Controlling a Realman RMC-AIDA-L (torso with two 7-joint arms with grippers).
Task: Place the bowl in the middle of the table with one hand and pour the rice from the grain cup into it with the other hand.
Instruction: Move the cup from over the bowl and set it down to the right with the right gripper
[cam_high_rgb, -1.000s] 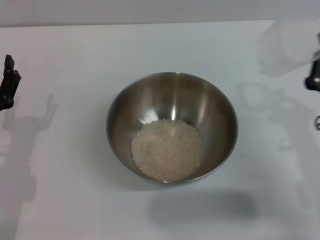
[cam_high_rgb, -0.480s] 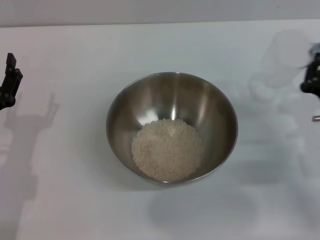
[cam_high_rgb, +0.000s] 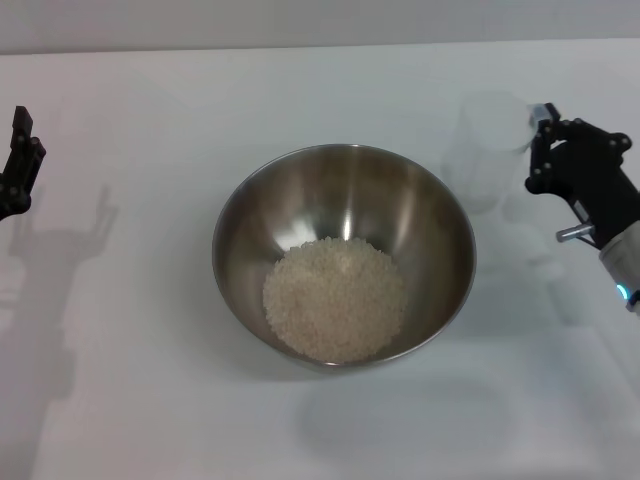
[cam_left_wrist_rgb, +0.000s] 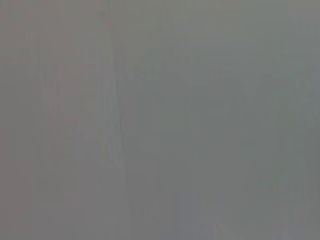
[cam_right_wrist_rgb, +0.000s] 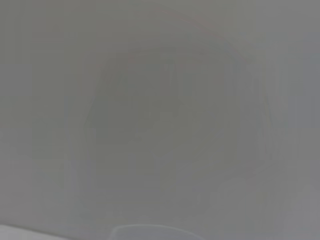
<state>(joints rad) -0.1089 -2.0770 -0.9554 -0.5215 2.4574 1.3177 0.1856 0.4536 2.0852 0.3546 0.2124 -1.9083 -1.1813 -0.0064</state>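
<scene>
Rice (cam_high_rgb: 335, 300), off-white heap, lies in large shiny steel bowl (cam_high_rgb: 344, 255) mid white table (cam_high_rgb: 150, 400). Translucent plastic grain cup (cam_high_rgb: 490, 150) upright at 2 o'clock of bowl, clenched by right gripper (cam_high_rgb: 541, 150). Left gripper (cam_high_rgb: 15, 165) parked at 9 o'clock, open.

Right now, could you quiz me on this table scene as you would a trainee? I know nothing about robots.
1. True or false: the off-white rice lies heaped inside the large round stainless-steel bowl.
2. Which gripper is at the small translucent plastic grain cup?
A. left gripper
B. right gripper
3. Fill in: the bowl stands on the plain white ____.

Key:
1. True.
2. B. It is at the cup's side, right of the bowl; the left one sits apart at the table's left edge.
3. Table.
</scene>
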